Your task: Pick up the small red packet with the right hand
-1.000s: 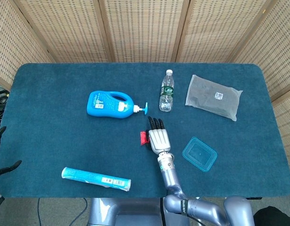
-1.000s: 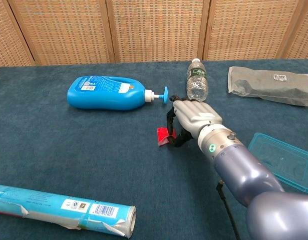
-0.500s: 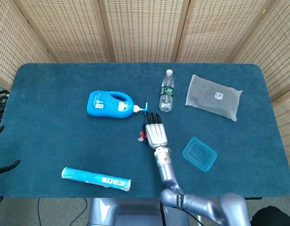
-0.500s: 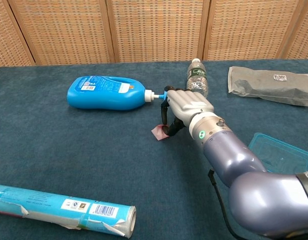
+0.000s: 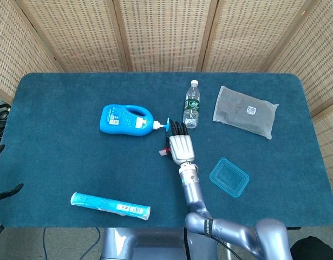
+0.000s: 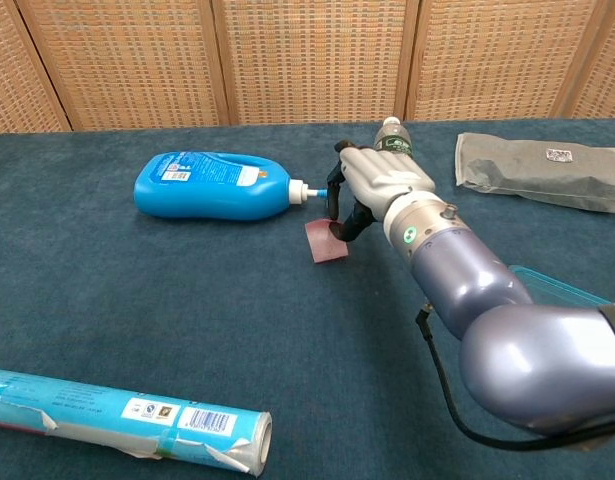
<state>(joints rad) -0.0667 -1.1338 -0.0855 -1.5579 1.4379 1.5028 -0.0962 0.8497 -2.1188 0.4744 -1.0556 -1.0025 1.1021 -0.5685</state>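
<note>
We see the small red packet, a thin flat square, pinched by our right hand above the blue felt worktop.

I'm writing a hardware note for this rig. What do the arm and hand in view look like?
The right arm has a smooth, rounded silver-grey metallic shell, with a thin black cable running beneath it. A small green sticker sits at the wrist. The right hand has a pale silver back and black fingers.
</note>
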